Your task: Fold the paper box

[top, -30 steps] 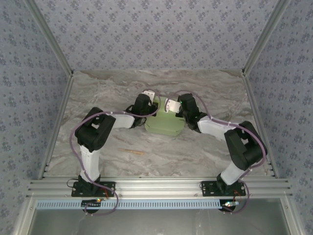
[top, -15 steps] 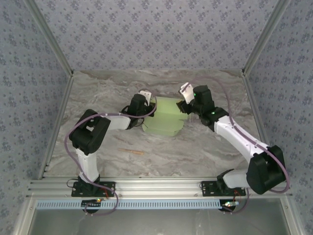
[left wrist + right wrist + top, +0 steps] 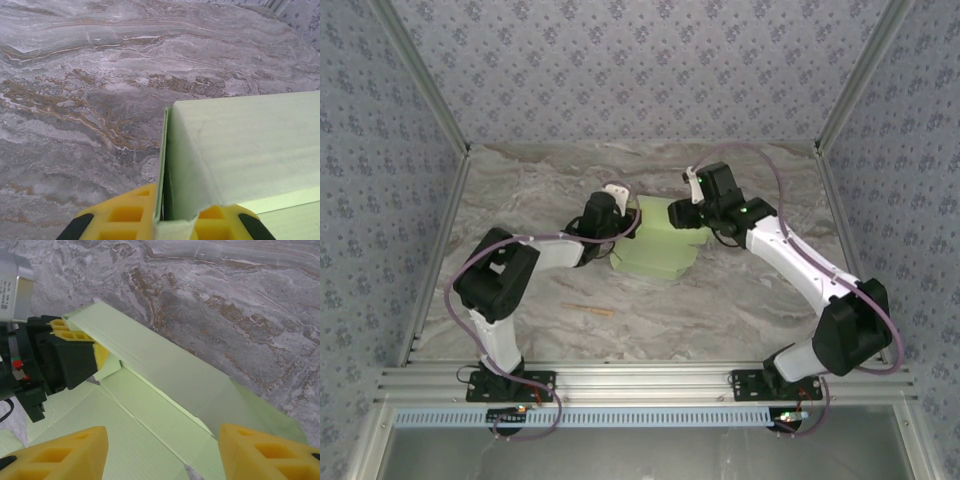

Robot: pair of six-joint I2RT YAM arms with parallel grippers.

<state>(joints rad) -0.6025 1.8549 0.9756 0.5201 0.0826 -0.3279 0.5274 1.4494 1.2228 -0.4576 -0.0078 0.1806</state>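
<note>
On the left, the left fingers [image 3: 125, 216] are closed narrowly on an upright side wall of the paper box [image 3: 655, 255]. The thin card is pinched between them, so that wall stands up from the sheet. A thin tan stick [image 3: 590, 310] lies on the tabletop [image 3: 520, 195] nearer the arm bases, well apart from the work. The paper box sits in the middle of the tabletop between the two arms, only partly formed: a long far wall is raised while other panels lie flat in front of it. On the right, the right fingers [image 3: 60, 452] hover above those flat panels, partly open with nothing between them. The step in hand looks like raising and locking the walls. The next move probably calls for the right fingers to come down on a flat flap and turn it up. Meanwhile the left grip would steady the corner without creasing the card.
</note>
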